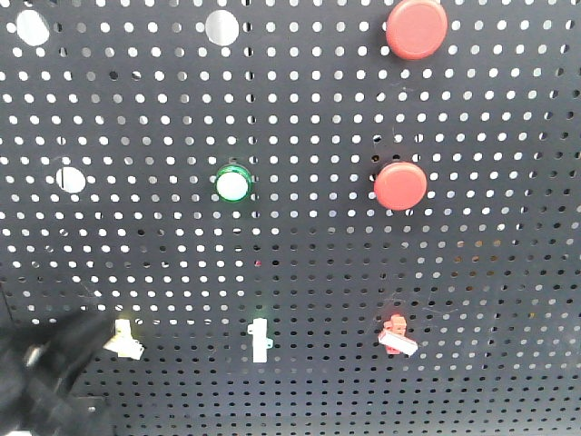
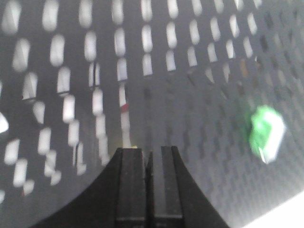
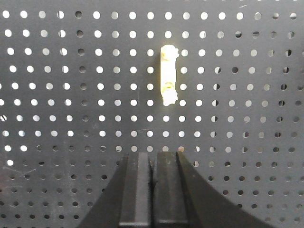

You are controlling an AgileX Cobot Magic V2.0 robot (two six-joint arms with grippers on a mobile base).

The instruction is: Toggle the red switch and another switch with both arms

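The red switch [image 1: 396,332] sits low on the right of the black pegboard [image 1: 300,263], its white lever angled down to the right. Another switch [image 1: 123,335], with a pale yellow base, sits low on the left. In the front view my left gripper [image 1: 83,338] comes up from the bottom left corner as a blurred black shape, its tip right beside this switch. In the left wrist view the left gripper [image 2: 148,150] is shut, close to the board, with a speck of yellow showing at its left fingertip. My right gripper [image 3: 153,153] is shut, back from the board and holding nothing.
A third toggle [image 1: 259,341] stands upright between the two switches; a pale yellowish upright toggle [image 3: 168,76], a different one, hangs above the right gripper. Higher up are a green-rimmed button [image 1: 232,184], two large red buttons [image 1: 400,184] [image 1: 417,28] and big open holes.
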